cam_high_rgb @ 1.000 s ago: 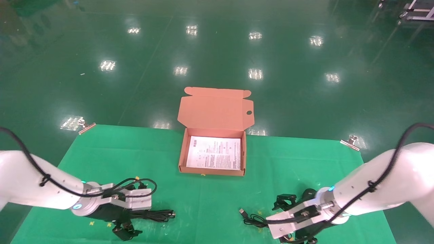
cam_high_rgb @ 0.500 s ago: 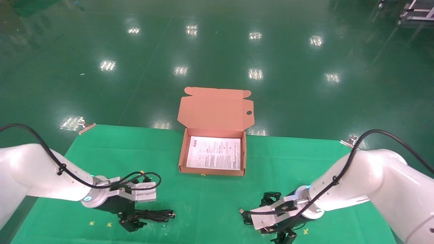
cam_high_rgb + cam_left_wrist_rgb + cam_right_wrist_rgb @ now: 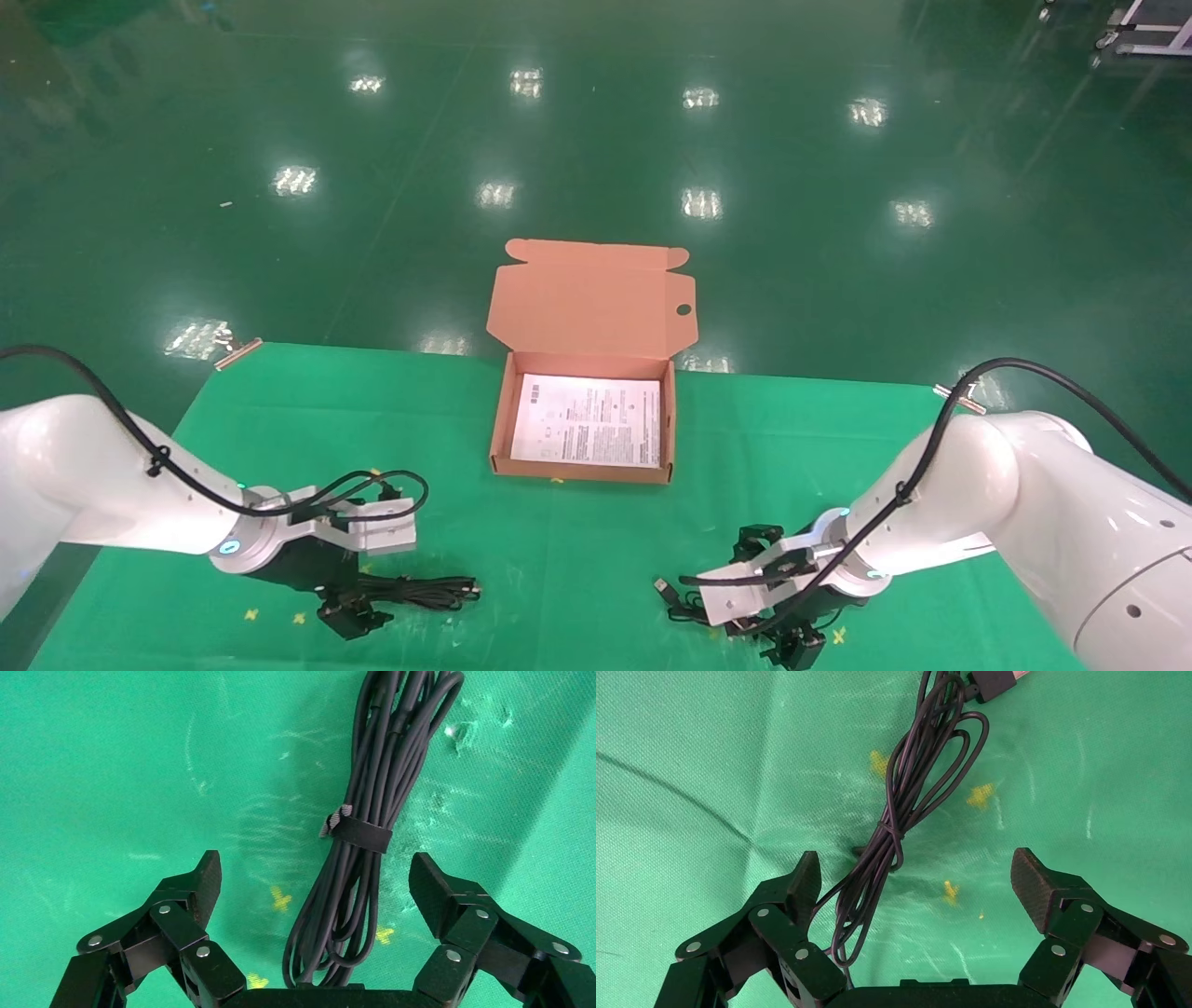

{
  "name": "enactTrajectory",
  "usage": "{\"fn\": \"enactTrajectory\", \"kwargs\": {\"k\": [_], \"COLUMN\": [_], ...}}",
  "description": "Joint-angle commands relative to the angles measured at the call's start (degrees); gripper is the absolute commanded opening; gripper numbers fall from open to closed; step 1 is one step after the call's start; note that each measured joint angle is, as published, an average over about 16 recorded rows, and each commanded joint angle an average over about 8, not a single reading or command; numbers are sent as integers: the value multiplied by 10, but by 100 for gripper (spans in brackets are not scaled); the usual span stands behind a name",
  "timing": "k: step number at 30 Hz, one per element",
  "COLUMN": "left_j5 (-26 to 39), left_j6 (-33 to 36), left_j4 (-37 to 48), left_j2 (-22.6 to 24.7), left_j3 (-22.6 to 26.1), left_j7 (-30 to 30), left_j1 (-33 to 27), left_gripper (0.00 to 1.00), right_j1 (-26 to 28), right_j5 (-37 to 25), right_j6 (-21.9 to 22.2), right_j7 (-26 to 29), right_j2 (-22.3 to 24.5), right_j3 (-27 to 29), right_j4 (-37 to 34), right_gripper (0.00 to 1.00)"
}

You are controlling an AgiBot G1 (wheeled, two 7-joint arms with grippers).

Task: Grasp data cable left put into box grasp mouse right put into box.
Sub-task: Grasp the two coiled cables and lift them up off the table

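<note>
Both our grippers hang spread wide over the green cloth, each above a black cord.

On the left, our left gripper (image 3: 315,881) is released, fingers apart, straddling the data cable (image 3: 365,811), a strapped bundle lying flat on the table cloth (image 3: 577,550). In the middle, farther back, the box (image 3: 584,471) sits with its flap up, only the printed sheet inside. On the right, our right gripper (image 3: 916,881) is likewise unclenched, above the mouse cord (image 3: 905,804); we cannot make out the mouse itself.
</note>
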Motion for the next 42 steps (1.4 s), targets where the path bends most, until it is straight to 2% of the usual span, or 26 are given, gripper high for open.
{"fn": "enactTrajectory", "kwargs": {"k": [1, 42], "left_j5": [0, 0], "left_j6": [-1, 2], "left_j4": [3, -11], "left_j2": [1, -4], "left_j3": [0, 0], "left_j7": [1, -2], "left_j1": [-1, 1], "left_gripper": [0, 0], "right_j1": [0, 2], "right_j5": [-1, 3], "right_j6": [2, -4], "right_j7": [-1, 2], "right_j2": [-1, 4], "right_j3": [0, 2], "right_j4": [-3, 9], "right_gripper": [0, 0]}}
